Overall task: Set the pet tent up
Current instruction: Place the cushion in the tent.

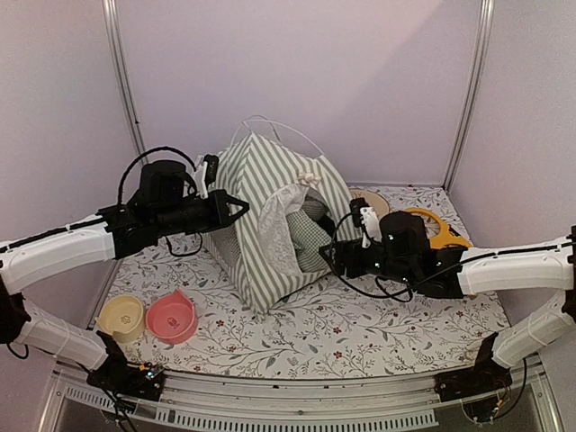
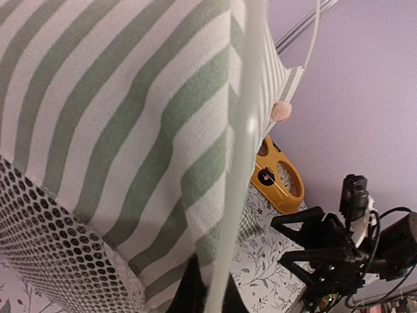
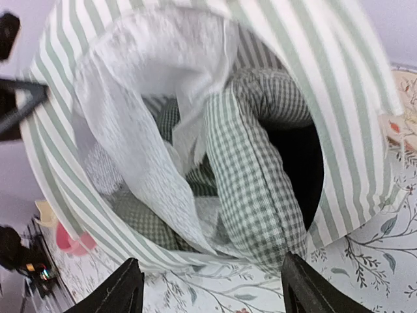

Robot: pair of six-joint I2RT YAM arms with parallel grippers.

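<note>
The pet tent point(image 1: 261, 193), green-and-white striped, stands at the table's middle with its thin white poles crossing above its top. Its white lace curtain point(image 3: 140, 124) hangs across the round opening, and a green gingham cushion point(image 3: 251, 182) sits inside on edge. The black mesh window point(image 2: 45, 248) shows in the left wrist view. My left gripper point(image 1: 241, 206) is at the tent's left front edge, shut on a white pole point(image 2: 238, 195) that runs up between its fingers point(image 2: 190, 292). My right gripper point(image 3: 218, 293) is open and empty, just in front of the opening, well above the mat.
A yellow bowl point(image 1: 121, 317) and a pink bowl point(image 1: 172, 317) sit at the front left. A yellow-orange ring-shaped item point(image 1: 434, 227) and a beige disc point(image 1: 371, 200) lie at the back right. Purple walls enclose the floral mat point(image 1: 360, 324).
</note>
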